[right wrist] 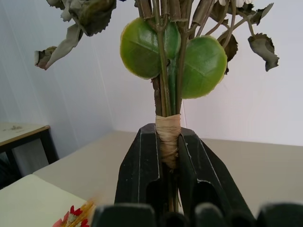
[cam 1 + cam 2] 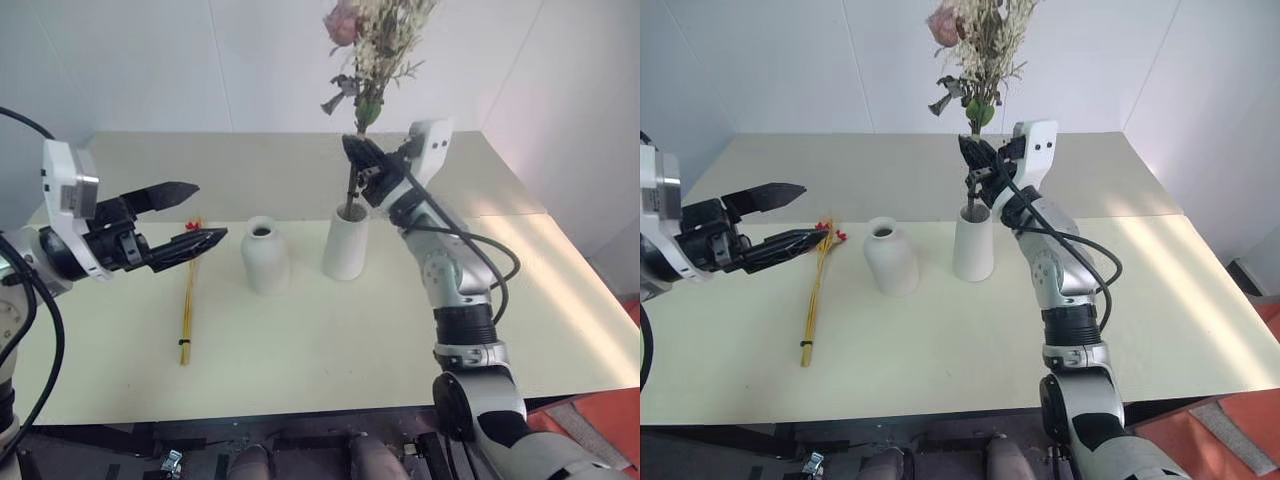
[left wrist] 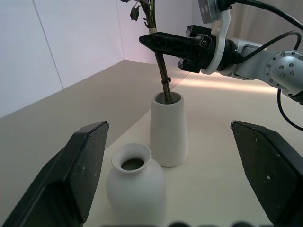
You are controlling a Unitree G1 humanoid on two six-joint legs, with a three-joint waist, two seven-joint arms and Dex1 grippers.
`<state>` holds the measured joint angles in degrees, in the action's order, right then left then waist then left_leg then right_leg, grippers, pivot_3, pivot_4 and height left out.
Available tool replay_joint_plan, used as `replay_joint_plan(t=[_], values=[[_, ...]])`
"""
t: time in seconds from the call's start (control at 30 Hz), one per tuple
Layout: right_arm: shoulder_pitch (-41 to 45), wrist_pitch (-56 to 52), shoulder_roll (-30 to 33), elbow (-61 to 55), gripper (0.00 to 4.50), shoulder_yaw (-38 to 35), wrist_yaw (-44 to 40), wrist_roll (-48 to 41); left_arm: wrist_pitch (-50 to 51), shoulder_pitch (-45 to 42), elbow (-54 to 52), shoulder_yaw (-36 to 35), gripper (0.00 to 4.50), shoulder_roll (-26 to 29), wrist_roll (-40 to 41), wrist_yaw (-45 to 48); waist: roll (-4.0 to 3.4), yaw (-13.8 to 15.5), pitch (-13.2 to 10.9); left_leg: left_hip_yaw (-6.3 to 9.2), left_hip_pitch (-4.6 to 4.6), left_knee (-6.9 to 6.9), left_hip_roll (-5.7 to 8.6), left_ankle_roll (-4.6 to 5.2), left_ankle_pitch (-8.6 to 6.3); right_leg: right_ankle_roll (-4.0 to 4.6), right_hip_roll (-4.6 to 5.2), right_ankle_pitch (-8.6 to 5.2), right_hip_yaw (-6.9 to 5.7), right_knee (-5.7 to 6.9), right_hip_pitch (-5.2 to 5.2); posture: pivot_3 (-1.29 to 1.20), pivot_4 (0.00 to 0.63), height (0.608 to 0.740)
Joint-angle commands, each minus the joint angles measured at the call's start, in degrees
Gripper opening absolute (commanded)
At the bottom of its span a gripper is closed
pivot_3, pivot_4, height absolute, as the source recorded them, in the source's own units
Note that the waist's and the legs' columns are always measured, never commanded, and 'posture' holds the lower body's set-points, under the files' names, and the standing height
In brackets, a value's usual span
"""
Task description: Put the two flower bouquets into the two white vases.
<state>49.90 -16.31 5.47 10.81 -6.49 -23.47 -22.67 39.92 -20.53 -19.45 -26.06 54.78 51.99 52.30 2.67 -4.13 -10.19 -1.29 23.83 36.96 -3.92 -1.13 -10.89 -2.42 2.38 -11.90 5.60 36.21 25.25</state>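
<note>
Already the right gripper (image 2: 358,165) is clutching the rose bouquet (image 2: 372,40), its stems standing inside the tall vase (image 2: 345,243); the slim bouquet (image 2: 188,300) is lying on the table (image 2: 330,350) beside the squat vase (image 2: 265,256), with the left gripper (image 2: 190,215) hovering spread wide, holding nothing.

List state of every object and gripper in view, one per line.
Bushy bouquet of pink roses and green leaves: upright, stems down inside the taller vase.
Tall tapered white ceramic vase: upright, holds that bouquet.
Squat narrow-necked white vase: upright, no flowers in it.
Slim yellow-orange stem bunch with red blossoms: flat on table.
Right gripper: fingers around the taped stems.
Left gripper: open, holds nothing.
</note>
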Motion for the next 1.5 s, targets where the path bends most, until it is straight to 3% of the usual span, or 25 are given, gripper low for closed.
replay_joint_plan(t=[0.03, 0.27, 0.3, 0.5, 0.63, 0.8, 0.93, 1.07, 1.23, 1.37, 1.5], values=[[-2.49, 3.45, 0.03, -1.75, 1.87, 0.02, -0.84, 0.37, -0.33, -0.14, -1.55, -1.94, 4.5, 1.05, 0.52, -0.12, 0.0, 0.1, 0.0, 0.0, 0.0, 0.0, 0.0, 0.0, 0.0, 0.0, 0.0, 0.0, 0.0, 0.0, 0.0, 0.0, 0.15, 0.74], [-12.78, -0.39, 3.98, -13.81, 4.38, 0.05, -3.8, -3.2, 0.51, 3.05, -2.34, -4.08, 4.5, 0.95, 0.53, -1.55, -0.01, 0.14, -0.01, 0.0, 0.03, 0.0, 0.0, 0.0, 0.0, 0.01, 0.0, -0.02, 0.0, -0.01, 0.01, 0.0, 0.15, 0.74], [-14.58, -1.35, 5.2, -16.21, 4.48, 0.03, -4.43, -3.79, 0.58, 4.4, -2.49, -4.94, 4.5, 0.6, 0.36, -2.15, -0.01, 0.04, -0.01, 0.0, 0.02, 0.0, 0.0, 0.0, 0.0, -0.02, 0.0, -0.04, 0.0, 0.0, 0.01, 0.0, 0.15, 0.74], [-19.81, -5.52, 11.0, -25.2, 4.48, -0.18, -7.05, -6.89, 0.81, 10.03, -3.53, -7.49, 4.5, -0.85, -1.01, -6.62, -0.01, 0.0, -0.01, -0.01, -0.08, -0.02, -0.03, 0.0, 0.0, -0.18, 0.0, -0.16, 0.0, 0.05, 0.0, 0.0, 0.15, 0.74], [-22.48, -10.13, 17.73, -30.17, 4.48, -0.93, -12.06, -10.98, 5.51, 12.79, -4.21, -5.83, 4.5, 0.94, -5.83, -14.99, -0.01, 0.15, -0.01, -0.02, -0.08, -0.02, -0.02, 0.0, 0.0, -0.09, 0.0, -0.23, 0.01, 0.02, -0.02, 0.0, 0.15, 0.74], [-22.53, -17.38, 29.73, -33.55, 4.48, -1.68, -22.52, -18.6, 27.95, 4.56, -1.05, 2.78, 4.5, 5.67, -5.9, -27.3, 0.02, 0.73, -0.02, -0.01, -0.07, -0.01, 0.0, 0.0, -0.01, -0.12, 0.02, -0.27, -0.01, -0.05, -0.07, 0.0, 0.15, 0.74], [-20.66, -19.69, 35.24, -32.77, 4.48, -2.28, -28.89, -22.16, 40.03, -6.08, 3.09, 10.13, 4.5, 2.24, -8.68, -34.17, 0.03, 0.84, -0.02, 0.02, -0.17, -0.01, 0.03, 0.0, -0.01, -0.16, 0.01, -0.24, -0.02, -0.02, -0.13, 0.0, 0.15, 0.74], [-18.77, -19.42, 38.73, -31.23, 4.48, -1.84, -34.0, -22.61, 43.93, -13.23, 10.52, 17.12, 4.5, -3.57, -14.39, -38.37, 0.03, 0.74, -0.02, 0.06, -0.13, -0.02, 0.06, 0.0, -0.01, -0.26, 0.0, -0.18, -0.02, -0.04, -0.11, 0.0, 0.15, 0.74], [-17.9, -18.8, 40.38, -30.16, 4.48, -2.15, -36.84, -22.12, 42.87, -15.23, 15.71, 21.08, 4.5, -5.78, -18.07, -37.27, 0.05, 0.48, -0.02, 0.1, -0.03, -0.02, 0.08, 0.0, -0.01, -0.24, -0.01, -0.2, -0.02, -0.04, -0.04, 0.0, 0.15, 0.74], [-17.96, -18.55, 42.18, -28.8, 4.5, -2.06, -39.59, -21.36, 37.14, -17.07, 21.76, 24.86, 3.64, -7.29, -23.52, -36.96, 0.05, 1.11, -0.02, 0.12, -0.04, -0.01, 0.12, -0.01, 0.0, -0.26, 0.0, -0.18, -0.02, -0.03, -0.05, 0.0, 0.15, 0.74], [-18.7, -18.46, 43.59, -28.8, 4.5, -2.79, -41.39, -21.73, 35.52, -17.89, 23.02, 24.7, 2.29, -7.56, -25.59, -35.67, 0.05, 1.45, -0.02, 0.12, -0.04, 0.0, 0.12, -0.01, 0.0, -0.25, 0.0, -0.17, -0.02, -0.03, -0.05, 0.0, 0.15, 0.74]])
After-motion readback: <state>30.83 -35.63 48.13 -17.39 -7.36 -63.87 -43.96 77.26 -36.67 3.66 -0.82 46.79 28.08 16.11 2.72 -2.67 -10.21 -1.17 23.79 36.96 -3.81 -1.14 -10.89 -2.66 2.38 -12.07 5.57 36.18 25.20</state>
